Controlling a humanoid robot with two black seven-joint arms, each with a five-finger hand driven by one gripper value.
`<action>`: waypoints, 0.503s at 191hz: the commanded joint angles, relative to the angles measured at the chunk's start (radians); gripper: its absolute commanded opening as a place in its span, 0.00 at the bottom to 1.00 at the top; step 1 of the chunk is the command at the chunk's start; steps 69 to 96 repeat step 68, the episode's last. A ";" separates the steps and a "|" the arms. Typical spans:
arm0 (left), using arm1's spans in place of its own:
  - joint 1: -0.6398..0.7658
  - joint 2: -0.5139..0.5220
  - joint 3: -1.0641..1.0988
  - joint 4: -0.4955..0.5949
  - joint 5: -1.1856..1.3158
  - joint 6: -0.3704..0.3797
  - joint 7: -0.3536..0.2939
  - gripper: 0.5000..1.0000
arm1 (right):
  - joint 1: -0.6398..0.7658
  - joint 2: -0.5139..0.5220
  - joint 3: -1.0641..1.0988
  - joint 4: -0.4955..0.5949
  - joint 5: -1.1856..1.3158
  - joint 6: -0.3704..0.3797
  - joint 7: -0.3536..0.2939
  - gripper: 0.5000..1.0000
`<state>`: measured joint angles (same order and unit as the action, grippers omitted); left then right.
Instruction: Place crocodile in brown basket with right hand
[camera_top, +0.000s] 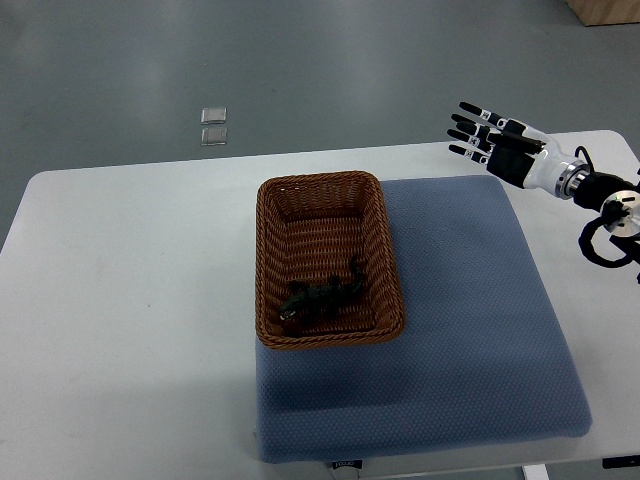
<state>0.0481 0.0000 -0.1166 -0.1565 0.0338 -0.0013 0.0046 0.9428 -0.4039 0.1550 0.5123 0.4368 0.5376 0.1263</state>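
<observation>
Top view: grey floor (300, 70); white table (120, 300); blue mat (470, 330) over its right half. Brown wicker basket (262, 260) on mat's left edge, long axis running away from robot. Toy crocodile (322, 295) inside basket, near end, lying diagonal. Right hand (505, 148) well apart, far-right of basket, fingers spread, empty. Left hand unseen. Placement judged complete.

No words, numbers or signs can be read anywhere here, and the one little dark tag (345, 465) on the near edge of the blue mat (480, 330) is much too small and blurry to make out.
</observation>
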 joint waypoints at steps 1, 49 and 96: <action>-0.001 0.000 0.000 0.000 0.000 0.000 0.000 1.00 | -0.001 -0.003 0.004 -0.006 0.002 0.002 0.001 0.86; 0.001 0.000 0.000 0.000 0.000 0.000 0.000 1.00 | -0.006 0.005 0.004 0.002 0.002 0.007 0.001 0.86; 0.001 0.000 0.000 0.000 0.000 0.000 0.000 1.00 | -0.007 0.010 0.003 0.000 0.000 0.005 0.001 0.86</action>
